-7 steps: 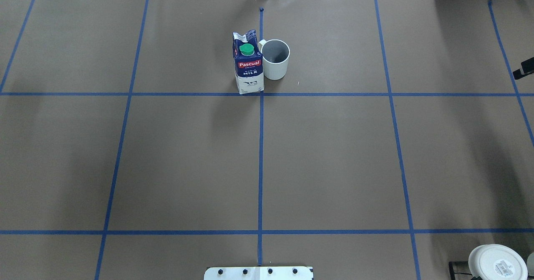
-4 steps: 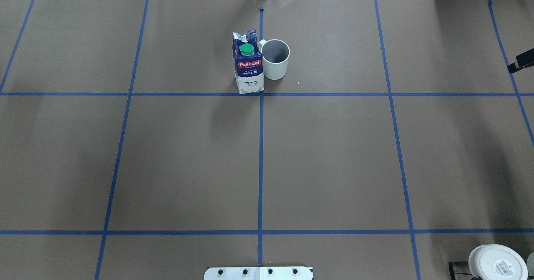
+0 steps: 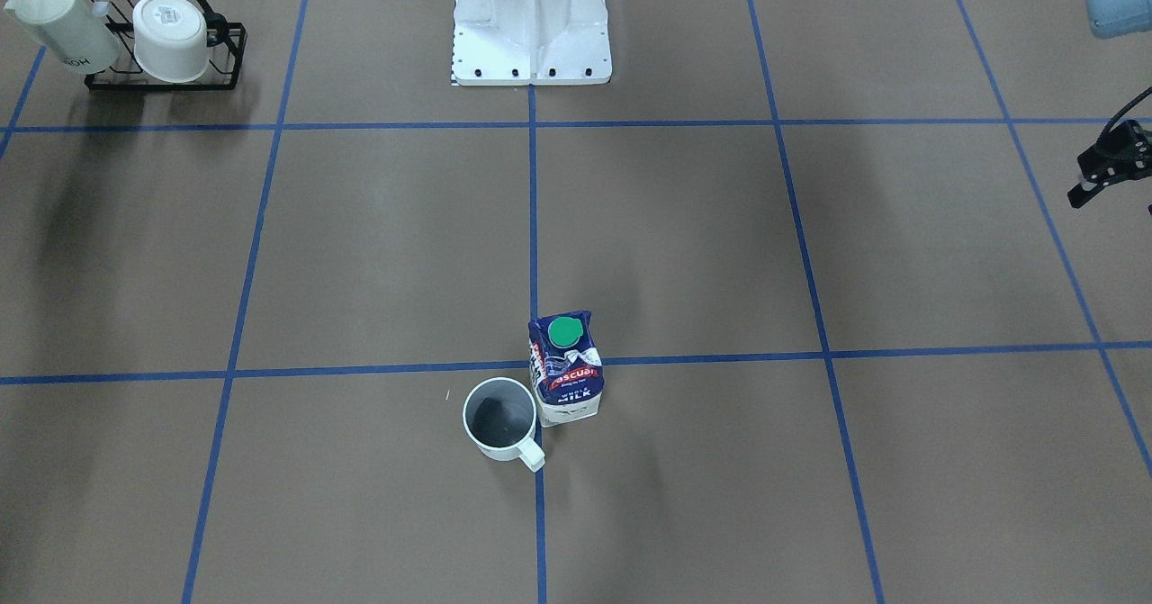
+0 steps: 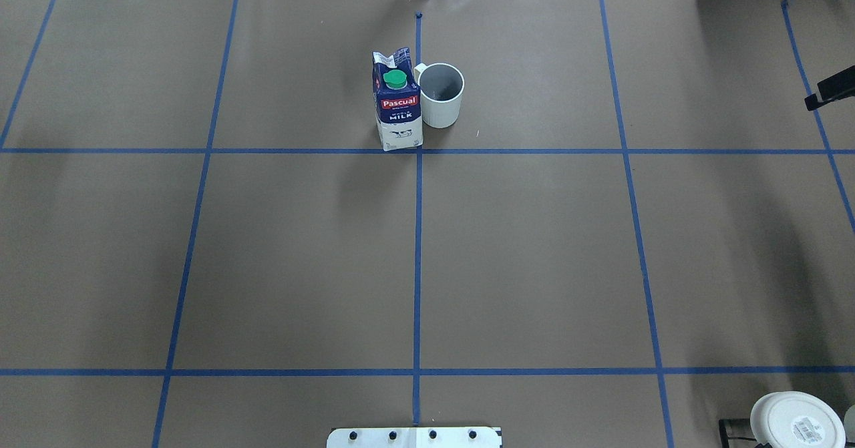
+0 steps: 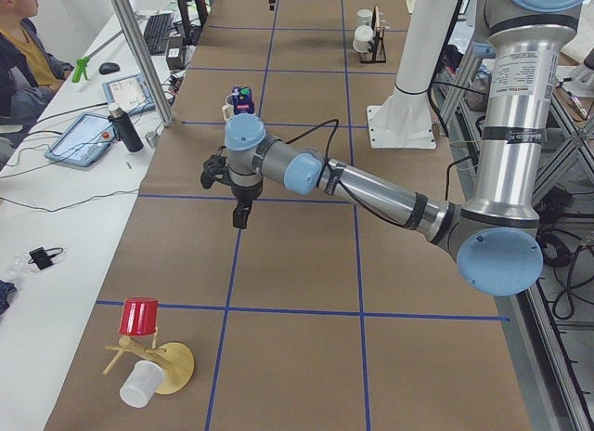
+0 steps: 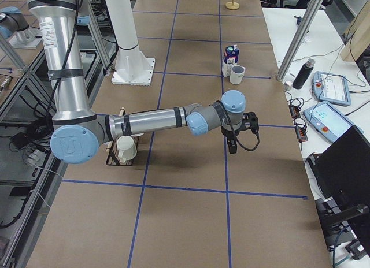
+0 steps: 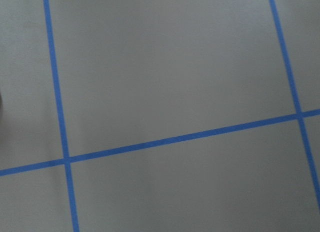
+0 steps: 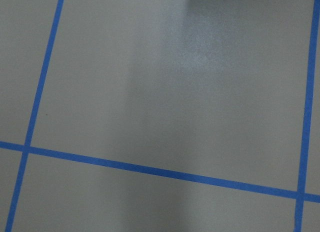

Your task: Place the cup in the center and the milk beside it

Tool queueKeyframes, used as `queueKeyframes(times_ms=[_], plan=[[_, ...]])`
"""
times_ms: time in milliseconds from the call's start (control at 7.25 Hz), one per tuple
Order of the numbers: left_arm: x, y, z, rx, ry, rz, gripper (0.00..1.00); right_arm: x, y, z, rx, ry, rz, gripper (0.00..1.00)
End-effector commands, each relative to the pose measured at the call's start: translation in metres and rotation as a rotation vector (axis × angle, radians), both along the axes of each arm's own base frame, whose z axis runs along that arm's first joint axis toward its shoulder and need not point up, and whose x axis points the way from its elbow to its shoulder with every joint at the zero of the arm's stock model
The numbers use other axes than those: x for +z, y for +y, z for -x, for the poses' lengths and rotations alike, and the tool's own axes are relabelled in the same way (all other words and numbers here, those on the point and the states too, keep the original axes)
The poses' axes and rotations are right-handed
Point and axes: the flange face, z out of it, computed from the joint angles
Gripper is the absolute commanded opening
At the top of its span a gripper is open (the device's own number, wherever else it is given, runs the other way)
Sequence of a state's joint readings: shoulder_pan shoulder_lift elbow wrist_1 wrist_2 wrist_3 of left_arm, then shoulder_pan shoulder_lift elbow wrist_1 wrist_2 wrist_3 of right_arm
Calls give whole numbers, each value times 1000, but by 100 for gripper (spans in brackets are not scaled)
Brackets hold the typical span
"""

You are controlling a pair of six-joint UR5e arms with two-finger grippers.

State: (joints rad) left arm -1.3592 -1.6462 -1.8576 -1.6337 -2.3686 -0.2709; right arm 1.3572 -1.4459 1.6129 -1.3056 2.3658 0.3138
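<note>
The cup [image 4: 441,95], a white mug with a dark grey inside, stands upright just beyond the center [image 4: 418,151], right of the middle tape line. The milk [image 4: 397,101] stands upright close against the cup's left, its base at the crossing's far-left corner. Both also show in the front view, the cup [image 3: 500,419] and the milk [image 3: 567,370]. My right gripper [image 4: 827,93] only peeks in at the overhead view's right edge. My left gripper [image 3: 1093,181] hangs at the front view's right edge. Both are far from the objects. I cannot tell whether they are open or shut.
A black rack [image 3: 162,73] with white mugs stands near the robot base [image 3: 531,46] on my right side. A white cup with a label on its base [image 4: 796,421] belongs to it. A red cup on a wooden stand [image 5: 139,317] is at the table's left end.
The visible part of my right gripper has moved farther from the robot and slightly left along the overhead view's right edge. The cup and milk have not moved.
</note>
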Motion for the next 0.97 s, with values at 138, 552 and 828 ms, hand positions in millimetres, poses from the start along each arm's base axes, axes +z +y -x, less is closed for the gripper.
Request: queueKeyframes(times_ms=[138,552,828], plan=[[-5,-30,-11,-6,14,0,98,-6,-44,28,-33,1,-3,100],[-15,-53,-27,12,17,-6,98,-52,-102,60,-51,1,-44,100],[-13,-63,-32,20,14,-2,98,-49,-141,88,-61,42,-39,100]])
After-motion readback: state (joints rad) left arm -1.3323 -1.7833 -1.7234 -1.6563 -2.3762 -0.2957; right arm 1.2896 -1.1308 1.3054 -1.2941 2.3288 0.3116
